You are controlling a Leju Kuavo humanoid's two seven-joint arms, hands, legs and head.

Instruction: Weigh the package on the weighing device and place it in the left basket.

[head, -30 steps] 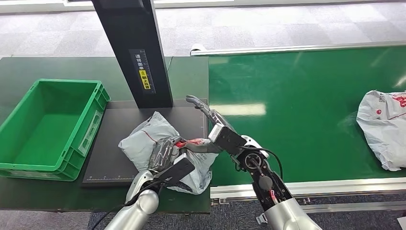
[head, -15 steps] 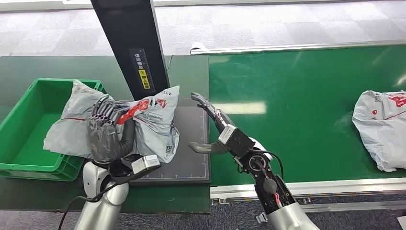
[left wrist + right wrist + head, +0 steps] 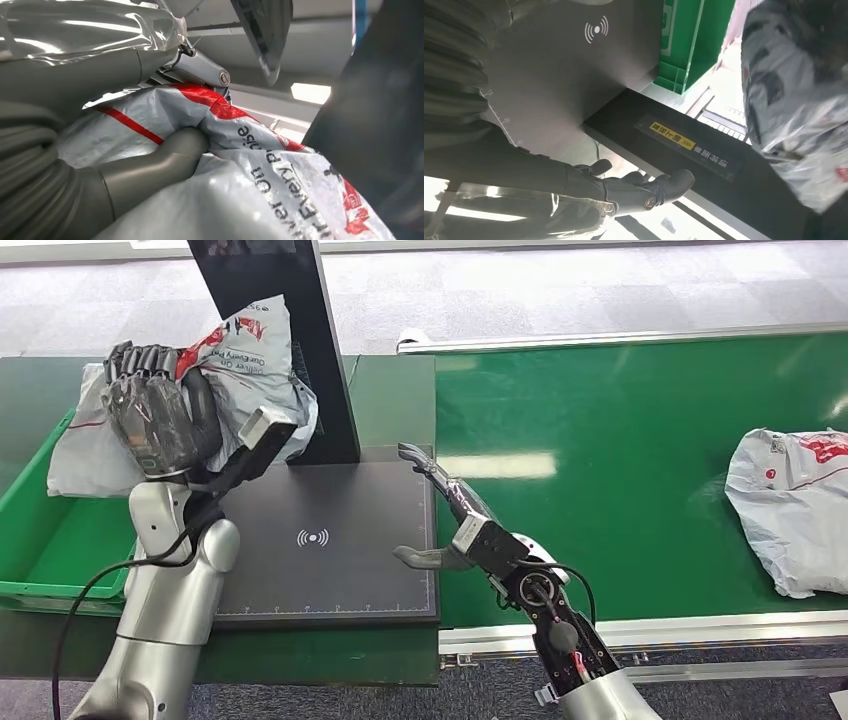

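My left hand (image 3: 155, 420) grips a grey plastic package (image 3: 245, 355) with red and black print and holds it high, over the far right corner of the green basket (image 3: 28, 540) and beside the scale's black post (image 3: 305, 350). The left wrist view has the thumb (image 3: 150, 167) pressed into the crumpled package (image 3: 260, 190). The black weighing plate (image 3: 330, 540) lies bare, a wireless mark at its middle. My right hand (image 3: 445, 515) hovers open at the plate's right edge, holding nothing. In the right wrist view its fingers (image 3: 644, 190) are spread above the plate (image 3: 564, 75), with the package (image 3: 794, 110) beyond.
A second grey package (image 3: 790, 505) lies on the green conveyor belt (image 3: 620, 460) at the far right. The belt's metal rail (image 3: 640, 630) runs along the front. The basket sits on a dark green table (image 3: 50, 380) left of the scale.
My left arm has lifted the package off the weighing plate and swung it up and left toward the basket. My right hand stays open by the plate's right edge.
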